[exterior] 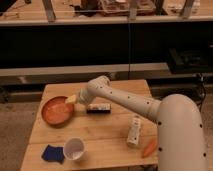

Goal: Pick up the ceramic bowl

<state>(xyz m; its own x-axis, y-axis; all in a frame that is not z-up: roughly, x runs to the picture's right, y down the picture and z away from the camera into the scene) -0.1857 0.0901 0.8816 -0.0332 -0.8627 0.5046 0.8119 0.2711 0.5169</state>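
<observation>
The ceramic bowl [56, 111] is wide, shallow and glossy orange-brown, and sits on the left side of the wooden table [115, 137]. My white arm reaches from the lower right across the table. My gripper [72, 99] is at the bowl's right rim, just above it. The small white cup [74, 148] stands near the front left of the table, apart from the bowl.
A dark flat bar [98, 108] lies under my arm, right of the bowl. A blue cloth [53, 153] lies left of the cup. A white bottle [133, 131] and an orange carrot-like item [149, 148] lie at the front right. Dark shelving runs behind the table.
</observation>
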